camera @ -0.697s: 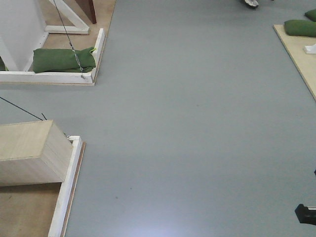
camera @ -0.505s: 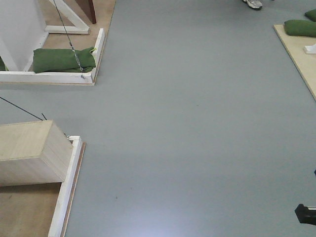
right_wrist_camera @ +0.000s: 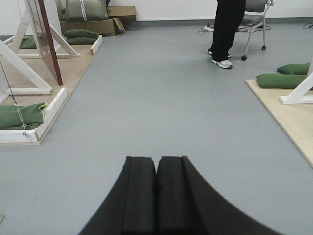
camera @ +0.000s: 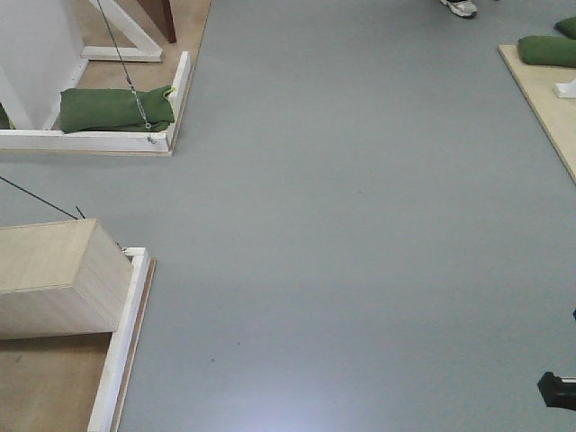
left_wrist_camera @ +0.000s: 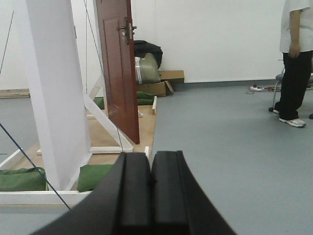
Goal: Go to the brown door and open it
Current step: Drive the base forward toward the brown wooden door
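The brown door [left_wrist_camera: 120, 73] stands ahead to the left, maybe a little ajar. The left hand [left_wrist_camera: 150, 183] and right hand [right_wrist_camera: 156, 188] are both pressed closed, holding nothing.

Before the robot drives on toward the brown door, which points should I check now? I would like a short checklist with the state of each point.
1. Reddish-brown panelled wooden door in view: ok, ahead to the left in the left wrist view.
2. Grey metal lever handle visible: ok, high on the door.
3. Grey floor ahead bare: ok in the front view.
4. Person in white shirt and black trousers off the route: ok, standing far to the right.
5. Door within reach: not ok, it is far off.
6. Left gripper and right gripper ready for the handle: not ok, both shut and empty.
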You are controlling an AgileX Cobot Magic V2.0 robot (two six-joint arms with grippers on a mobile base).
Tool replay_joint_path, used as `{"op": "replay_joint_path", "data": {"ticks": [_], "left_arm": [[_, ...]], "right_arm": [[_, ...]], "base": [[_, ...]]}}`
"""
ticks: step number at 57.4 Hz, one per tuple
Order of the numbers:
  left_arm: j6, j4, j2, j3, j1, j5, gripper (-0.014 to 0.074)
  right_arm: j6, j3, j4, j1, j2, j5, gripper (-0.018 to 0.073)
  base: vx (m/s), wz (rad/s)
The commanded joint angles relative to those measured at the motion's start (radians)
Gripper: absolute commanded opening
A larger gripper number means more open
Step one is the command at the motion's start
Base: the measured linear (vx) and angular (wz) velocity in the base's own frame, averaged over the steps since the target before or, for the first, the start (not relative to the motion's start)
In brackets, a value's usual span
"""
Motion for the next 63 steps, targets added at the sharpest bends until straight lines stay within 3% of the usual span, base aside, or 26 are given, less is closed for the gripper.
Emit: {"op": "replay_joint_path", "data": {"ticks": [1, 11, 63], "left_arm": [[-0.009, -0.003, -0.014, -0.017, -0.005, -0.075, -0.0003], [-0.009, -0.003, -0.014, -0.017, -0.029, -0.074, -0.0003], [-0.009, -0.003, -0.017, -0.014, -0.029, -0.073, -0.0003]], "right_arm": [[-0.006, 0.004, 0.0, 0.0, -0.011, -0.082, 0.0], [-0.006, 0.007, 0.0, 0.009, -0.011, -0.082, 0.0], [-0.006, 0.007, 0.0, 0.012, -0.013, -0.082, 0.0]], "base": [[0.0, 0.0], [0.0, 0.0], [0.08, -0.01]]}}
